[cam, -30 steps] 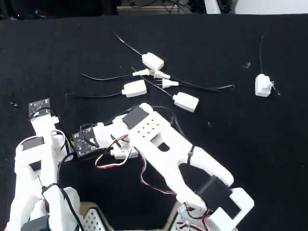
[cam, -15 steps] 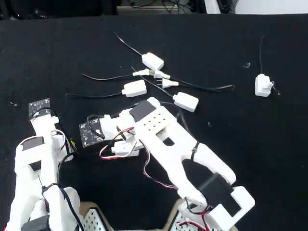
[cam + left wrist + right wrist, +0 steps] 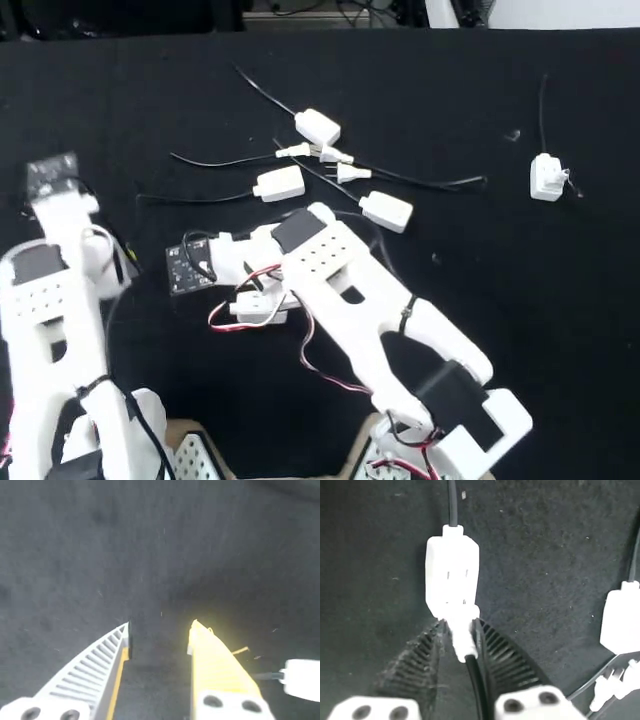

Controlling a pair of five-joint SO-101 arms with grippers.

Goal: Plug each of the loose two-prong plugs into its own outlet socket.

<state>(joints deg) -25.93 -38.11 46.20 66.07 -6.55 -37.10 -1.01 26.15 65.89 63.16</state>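
Fingers (image 3: pixel 502 655) of right gripper (image 3: pixel 459 625), ribbed and dark, clamped on a white plug (image 3: pixel 461 640), black cord (image 3: pixel 476 680) trailing back between them. Plug nose touching the end of a smooth, rounded white socket (image 3: pixel 452 572) with two thin slots on its upper face; depth of the prongs inside impossible to tell. Right arm (image 3: pixel 340 290) folded low over the black, felt-like surface (image 3: pixel 520 300), elbow forward, wrist doubled back. Left arm (image 3: pixel 45 300) stretched straight ahead; left gripper (image 3: pixel 160 626) poised over the surface, fingers (image 3: pixel 215 665) apart, one ribbed and pale grey, one glossy yellow. Farther out, other sockets (image 3: pixel 280 183), boxy white plastic, and slim loose plugs (image 3: pixel 349 173) among thin, tangled black cords (image 3: pixel 430 183). Farthest to the side, well apart, a lone socket (image 3: pixel 545 178).
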